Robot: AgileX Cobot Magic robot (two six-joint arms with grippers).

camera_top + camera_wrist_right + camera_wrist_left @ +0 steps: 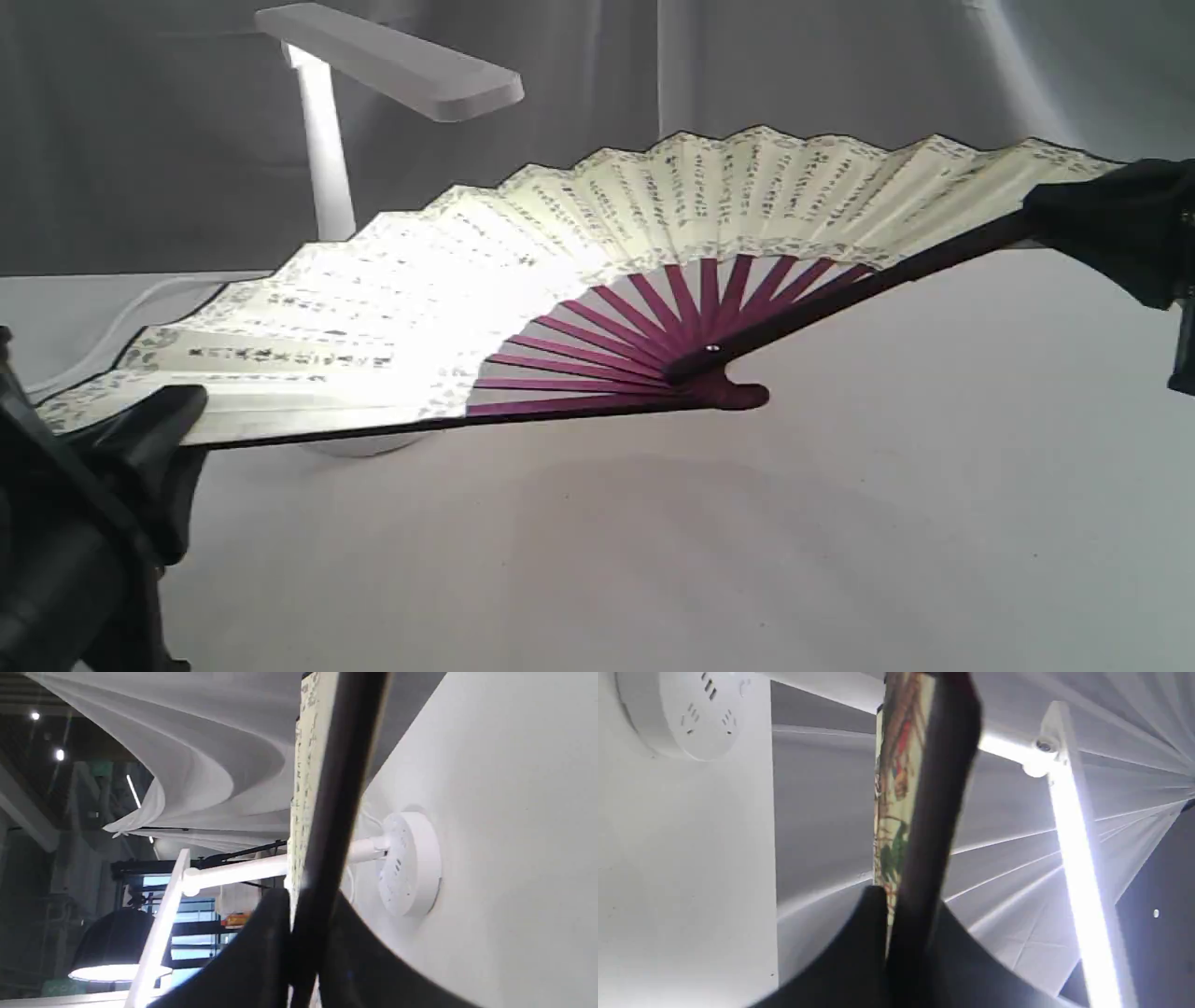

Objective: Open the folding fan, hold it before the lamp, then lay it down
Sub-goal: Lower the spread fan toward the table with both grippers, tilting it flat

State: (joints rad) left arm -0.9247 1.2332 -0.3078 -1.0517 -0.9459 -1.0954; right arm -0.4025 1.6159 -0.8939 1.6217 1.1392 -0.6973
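The folding fan (560, 243) is spread wide above the table, cream pleats with black calligraphy and maroon ribs meeting at the pivot (714, 350). It hangs in front of the lamp (322, 140), whose lit bar head (392, 56) shines on the fan's left half. My left gripper (159, 420) is shut on the left guard; the left wrist view shows that guard (934, 812) pinched between its fingers. At the far right, my right gripper (1055, 219) is shut on the other guard (336, 812). The lamp's round base (411, 863) also shows (682, 709).
The white table top is bare (747, 541), and a grey curtain hangs behind it as a backdrop (840, 65). The lamp's white cord (103, 336) trails left behind the fan. My left arm's dark body (65, 560) fills the lower left corner.
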